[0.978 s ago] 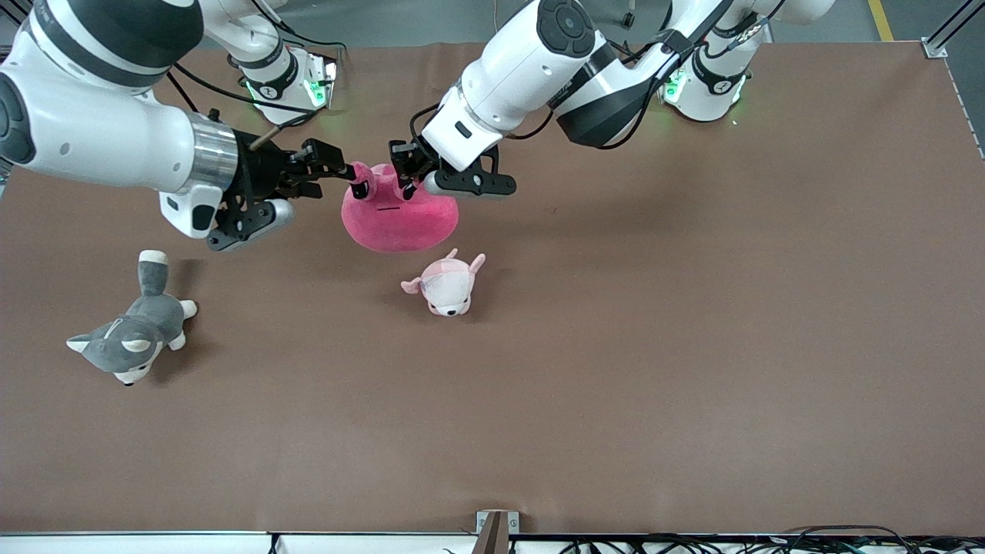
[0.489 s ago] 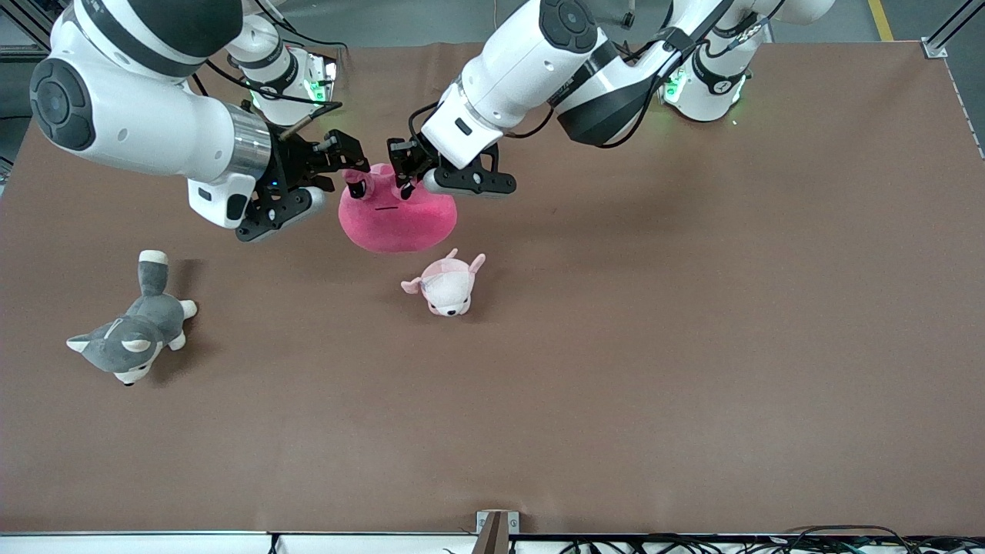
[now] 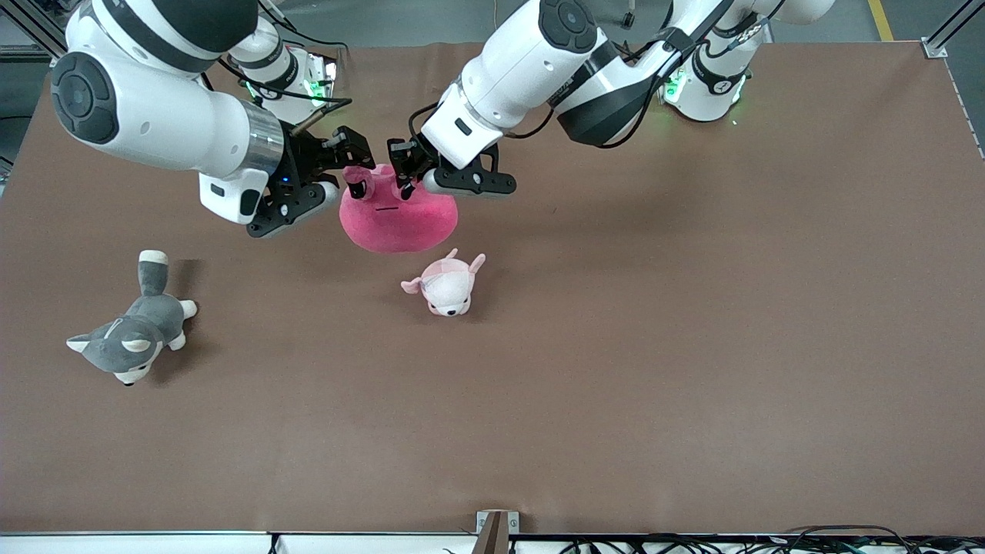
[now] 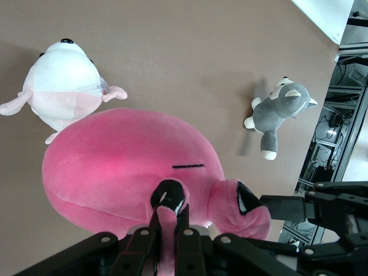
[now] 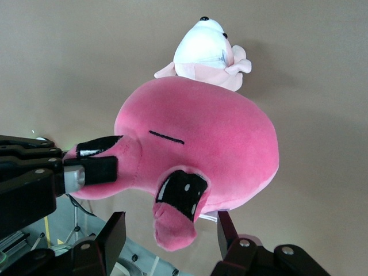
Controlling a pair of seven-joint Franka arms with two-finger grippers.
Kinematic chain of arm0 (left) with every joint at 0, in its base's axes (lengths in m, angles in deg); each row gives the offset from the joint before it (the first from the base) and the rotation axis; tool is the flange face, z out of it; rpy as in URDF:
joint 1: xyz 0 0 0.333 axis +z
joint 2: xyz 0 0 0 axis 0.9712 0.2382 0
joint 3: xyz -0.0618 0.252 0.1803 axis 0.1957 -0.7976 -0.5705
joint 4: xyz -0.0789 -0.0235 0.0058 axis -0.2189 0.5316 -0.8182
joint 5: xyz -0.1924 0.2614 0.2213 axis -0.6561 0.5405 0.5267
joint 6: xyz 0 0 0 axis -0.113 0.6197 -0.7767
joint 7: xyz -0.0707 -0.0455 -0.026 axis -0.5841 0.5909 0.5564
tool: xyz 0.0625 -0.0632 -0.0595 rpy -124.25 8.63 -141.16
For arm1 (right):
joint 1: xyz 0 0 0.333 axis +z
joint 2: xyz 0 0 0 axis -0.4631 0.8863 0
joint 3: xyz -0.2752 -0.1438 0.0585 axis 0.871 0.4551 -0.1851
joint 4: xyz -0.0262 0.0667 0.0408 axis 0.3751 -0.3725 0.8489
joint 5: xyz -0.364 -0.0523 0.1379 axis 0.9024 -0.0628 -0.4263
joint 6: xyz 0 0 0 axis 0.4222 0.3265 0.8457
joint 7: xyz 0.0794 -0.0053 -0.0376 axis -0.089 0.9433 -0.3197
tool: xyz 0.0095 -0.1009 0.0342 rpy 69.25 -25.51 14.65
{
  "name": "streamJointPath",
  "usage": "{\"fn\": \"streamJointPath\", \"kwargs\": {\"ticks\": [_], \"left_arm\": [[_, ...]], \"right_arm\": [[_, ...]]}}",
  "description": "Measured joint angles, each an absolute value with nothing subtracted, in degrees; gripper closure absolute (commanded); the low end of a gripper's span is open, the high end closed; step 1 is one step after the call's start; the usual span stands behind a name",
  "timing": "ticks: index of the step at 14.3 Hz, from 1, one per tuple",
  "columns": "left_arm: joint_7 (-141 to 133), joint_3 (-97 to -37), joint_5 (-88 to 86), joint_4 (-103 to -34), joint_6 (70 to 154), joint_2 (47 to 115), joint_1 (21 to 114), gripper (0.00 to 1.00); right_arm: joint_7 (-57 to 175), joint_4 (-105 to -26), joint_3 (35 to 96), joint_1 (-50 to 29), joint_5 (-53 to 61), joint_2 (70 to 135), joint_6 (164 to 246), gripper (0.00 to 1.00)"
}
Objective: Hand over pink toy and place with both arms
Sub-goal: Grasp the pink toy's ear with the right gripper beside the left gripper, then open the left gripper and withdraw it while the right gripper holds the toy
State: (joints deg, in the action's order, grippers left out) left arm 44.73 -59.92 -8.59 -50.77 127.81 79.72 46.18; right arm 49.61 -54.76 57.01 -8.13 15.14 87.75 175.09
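Grey and white, a husky plush (image 3: pixel 131 335) lies on the brown table (image 3: pixel 692 346) toward the right arm's end, well apart from the other toys and nearer to the front camera than they are. Above it in the front view, the right arm (image 3: pixel 154 123) reaches in from its base, and the right gripper (image 3: pixel 355 163) hangs over the table with its jaws spread wide on either side of one stubby bump of the pink toy (image 3: pixel 398 221); in the right wrist view the two fingers (image 5: pixel 112 236) stand clear of that bump, not pressing on it. The pink toy is up off the table, hanging between the two grippers, its shadow falling on the cloth below. The left gripper (image 3: pixel 403 185) is clamped tight on the toy's other bump, and the left wrist view shows its fingers (image 4: pixel 178 213) pinching the plush together. The left arm (image 3: pixel 554 69) comes down to it from its base at the table's other end. A smaller pale pink-and-white plush (image 3: pixel 446 286) lies on the table just beside the hanging toy, nearer to the front camera.
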Motion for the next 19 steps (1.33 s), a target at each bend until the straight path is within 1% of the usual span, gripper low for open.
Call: {"fn": "streamJointPath", "kwargs": {"ticks": [2, 5, 11, 15, 19], "left_arm": [[44.72, -59.92, -8.56, -50.77, 127.81, 79.72, 46.18, 0.99], [44.72, -59.92, -8.55, -50.77, 127.81, 79.72, 46.18, 0.99], [44.71, -59.92, -7.88, -50.77, 127.81, 79.72, 46.18, 0.99], [44.71, -59.92, -7.85, -50.77, 127.81, 79.72, 46.18, 0.99], [44.71, -59.92, -7.84, -50.77, 127.81, 79.72, 46.18, 0.99]], "right_arm": [[49.61, -54.76, 57.04, -8.08, 15.33, 87.78, 175.09, 0.27], [49.61, -54.77, 57.08, -8.08, 15.36, 87.92, 175.09, 0.33], [49.61, -54.77, 57.09, -8.08, 15.36, 88.30, 175.09, 0.34], [49.61, -54.77, 57.09, -8.08, 15.36, 88.35, 175.09, 0.41], [49.61, -54.78, 57.09, -8.08, 15.36, 88.61, 175.10, 0.41]]}}
